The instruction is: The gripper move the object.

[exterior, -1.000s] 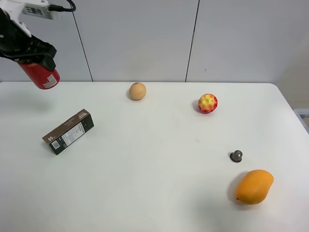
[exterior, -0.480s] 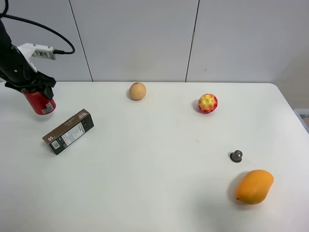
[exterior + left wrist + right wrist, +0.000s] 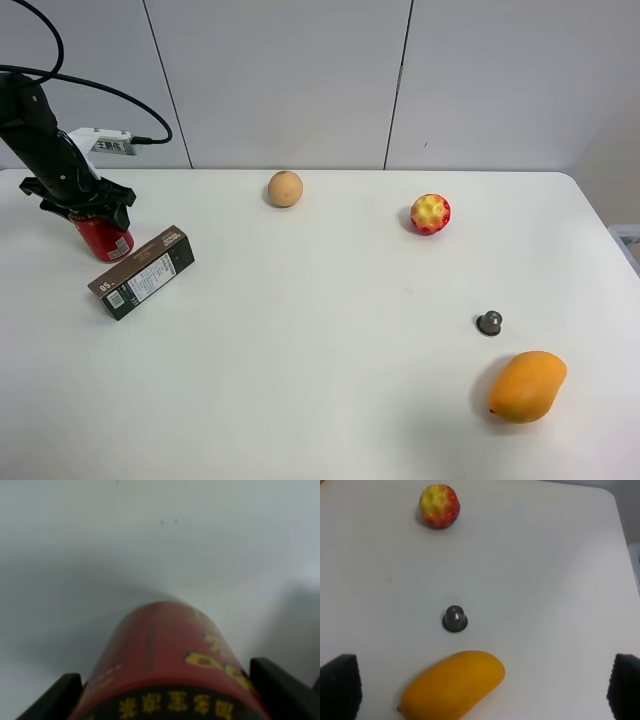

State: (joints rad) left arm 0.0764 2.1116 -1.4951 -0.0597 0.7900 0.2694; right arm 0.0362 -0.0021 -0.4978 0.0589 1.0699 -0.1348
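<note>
Nearest the camera on the white table (image 3: 300, 420), a smooth orange mango (image 3: 527, 386) is lying on the right, and a small dark round capsule (image 3: 489, 323) is sitting just beyond it. The right gripper (image 3: 482, 690) is hanging above these two, its black fingers (image 3: 340, 687) spread wide and gripping nothing. On the left, a dark green-brown rectangular box (image 3: 141, 272) is lying at an angle. Just behind its left end, the black left gripper (image 3: 90, 212) is clamping the small red soda can (image 3: 106, 240) from above. The can is leaning slightly, low over the table, though whether it is touching the surface cannot be told. Farther back, a red and yellow bumpy ball (image 3: 430, 214) and a round tan fruit (image 3: 285, 188) are resting.
</note>
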